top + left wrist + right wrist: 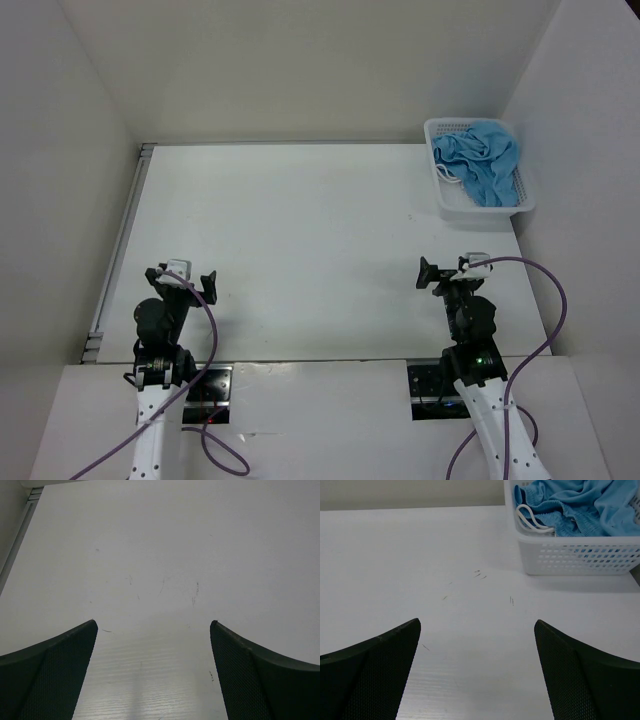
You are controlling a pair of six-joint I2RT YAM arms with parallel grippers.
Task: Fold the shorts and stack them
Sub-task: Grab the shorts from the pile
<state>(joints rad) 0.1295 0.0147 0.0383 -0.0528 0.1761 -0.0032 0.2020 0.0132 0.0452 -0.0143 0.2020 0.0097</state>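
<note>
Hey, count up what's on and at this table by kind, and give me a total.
Baskets: 1, white basket
Heaps of blue shorts: 1, pairs inside uncountable
Robot arms: 2, left arm, right arm
Total: 4

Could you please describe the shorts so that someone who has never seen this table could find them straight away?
Start at the white table and look to its far right corner, where a white mesh basket stands near the right wall. The shorts lie crumpled inside it. They are the only coloured thing there: sky-blue fabric with a gathered waistband and a white drawstring.
</note>
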